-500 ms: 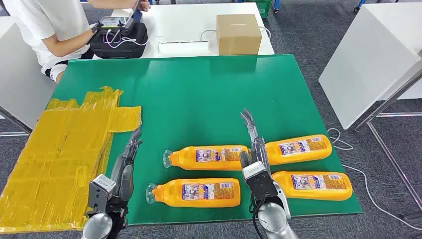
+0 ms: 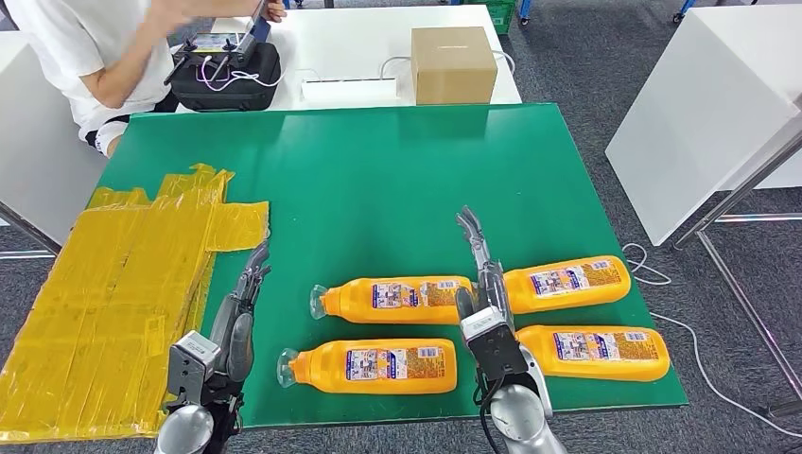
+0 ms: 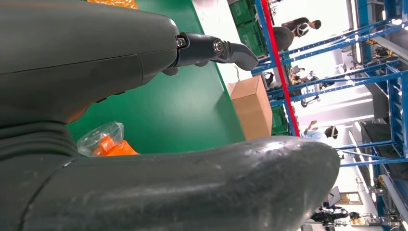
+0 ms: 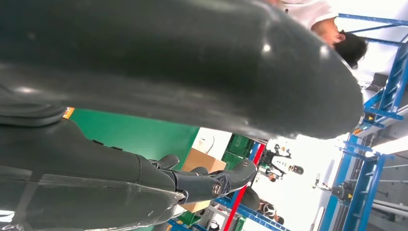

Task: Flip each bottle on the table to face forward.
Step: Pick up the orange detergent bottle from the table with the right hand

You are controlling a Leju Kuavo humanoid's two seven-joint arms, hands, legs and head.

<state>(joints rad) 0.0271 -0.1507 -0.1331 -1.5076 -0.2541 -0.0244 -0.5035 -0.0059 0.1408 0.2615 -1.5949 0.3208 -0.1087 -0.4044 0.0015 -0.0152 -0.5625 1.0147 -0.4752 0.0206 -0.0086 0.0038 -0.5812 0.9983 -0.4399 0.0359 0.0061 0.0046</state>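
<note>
On the green surface [image 2: 378,180], toward its near edge, the left robot hand [image 2: 241,307] hovers empty with fingers extended, just left of four orange bottles lying on their sides in two rows: near-left bottle [image 2: 374,365], far-left bottle [image 2: 397,299], far-right bottle [image 2: 566,283] and near-right bottle [image 2: 594,352]. The right robot hand [image 2: 480,274] sits between the pairs, likewise empty and outstretched. The bottles look like smooth, fairly rigid plastic (probably somewhat slippery and weighty if full), so gripping across the broad labelled body seems safer than the narrow clear-capped neck.
</note>
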